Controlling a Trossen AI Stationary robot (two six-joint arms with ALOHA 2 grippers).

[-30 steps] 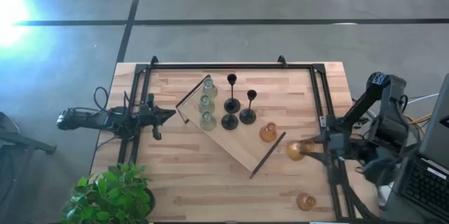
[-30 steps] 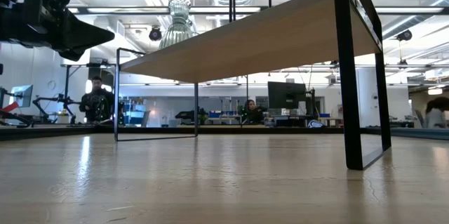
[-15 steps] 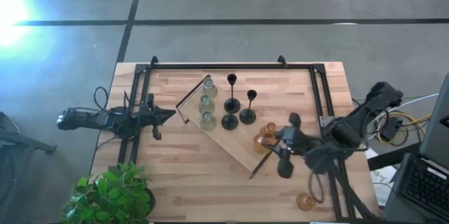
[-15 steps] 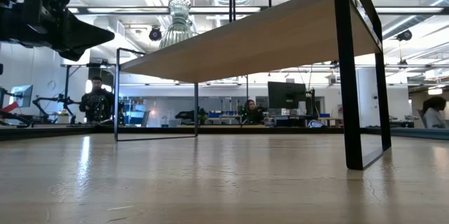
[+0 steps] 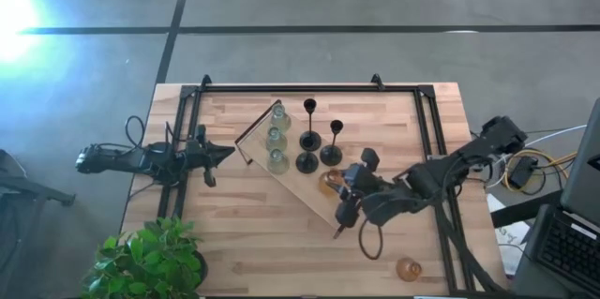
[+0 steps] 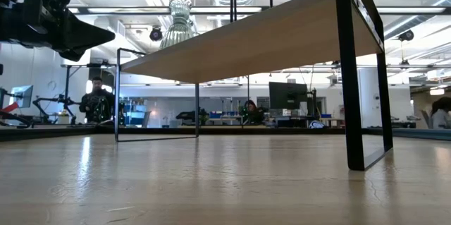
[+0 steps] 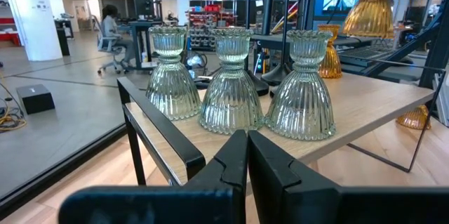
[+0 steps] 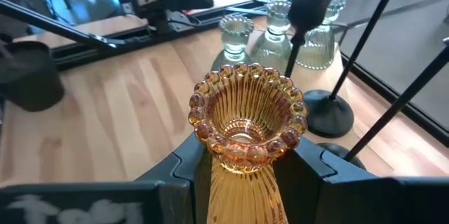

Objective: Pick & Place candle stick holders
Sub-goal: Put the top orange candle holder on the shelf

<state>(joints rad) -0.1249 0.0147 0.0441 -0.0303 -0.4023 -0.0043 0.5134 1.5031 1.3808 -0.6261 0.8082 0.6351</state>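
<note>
A wooden board [image 5: 314, 201] raised on black metal legs stands slantwise on the table. Three pale green glass holders [image 5: 276, 136] and three black holders [image 5: 319, 154] stand on it. In the left wrist view one amber holder [image 7: 330, 50] also stands on it. My right gripper [image 5: 332, 186] is shut on a second amber holder [image 8: 245, 115] above the board's near right part. A third amber holder [image 5: 408, 268] stands on the table near the right front corner. My left gripper [image 5: 221, 154] is shut and empty, left of the board, facing the green holders [image 7: 231, 83]. My right gripper pinches the amber holder between its two fingers [image 8: 188, 168], on its ribbed body just below the beaded rim [image 8: 242, 164]. The fingers come roughly level from the table's right. The holder stands upright, rim up, lifted clear above the board [image 7: 372, 6].
Black metal rails [image 5: 427, 130] frame the table's far, left and right sides. A potted plant [image 5: 150, 261] stands at the near left corner. Bare wood lies in front of the board. People sit at desks in the room beyond [image 6: 95, 101].
My right gripper has carried the amber holder from beyond the board's right end toward the table's left, to above the board. The holder has stayed upright in the hold. It has come into the top of the low view.
</note>
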